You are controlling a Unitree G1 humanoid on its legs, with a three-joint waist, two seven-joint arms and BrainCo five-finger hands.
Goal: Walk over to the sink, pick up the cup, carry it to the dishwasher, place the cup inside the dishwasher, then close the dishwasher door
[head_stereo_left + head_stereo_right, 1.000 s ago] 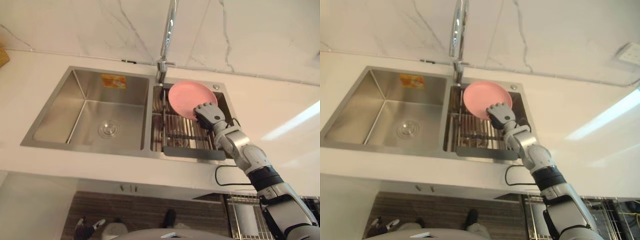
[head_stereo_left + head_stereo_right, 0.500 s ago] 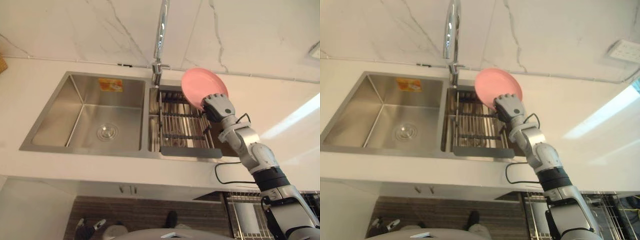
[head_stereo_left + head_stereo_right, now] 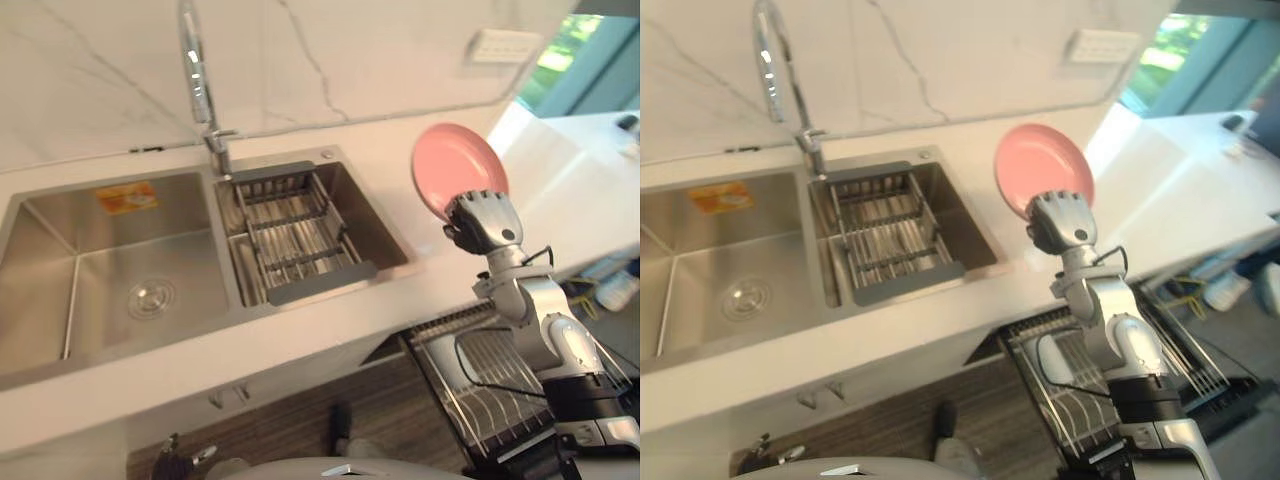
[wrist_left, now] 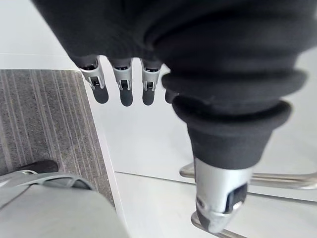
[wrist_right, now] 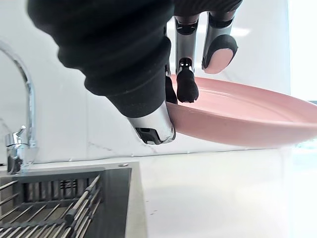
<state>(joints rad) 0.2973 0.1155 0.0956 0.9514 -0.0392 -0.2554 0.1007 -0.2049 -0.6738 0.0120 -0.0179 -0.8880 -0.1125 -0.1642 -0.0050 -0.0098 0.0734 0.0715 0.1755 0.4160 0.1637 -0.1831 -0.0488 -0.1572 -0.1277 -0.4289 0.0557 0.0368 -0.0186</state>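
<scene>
Carrying now: the pink plate [image 3: 455,170] is out of the sink [image 3: 60,290]. A second ago it leaned in the wire rack [image 3: 290,235] in the right basin. Now it's up in the air past the sink's right edge, above the counter [image 3: 300,330]. The whole view has swung too, so my head turned; still, the rack is bare, so the lift is real.

Task says cup; what I'm holding is a plate.

My read: pickup done, transfer under way. The dishwasher rack [image 3: 450,385] is pulled out below the counter, under my right arm, so next is a lowering move into it. Door is a later step.

Pose: right arm bent, forearm near upright, right hand [image 3: 483,222] raised with its back toward my head. Plate is held nearly flat beyond the hand. Thumb [image 5: 151,124] under the rim, fingers [image 5: 186,87] on the plate's face, clamped on the rim. It's an edge pinch only, so slip risk if I swing fast.

Left hand [image 4: 121,82] hangs low by the cabinet front, fingers straight and loose, holding nothing.
</scene>
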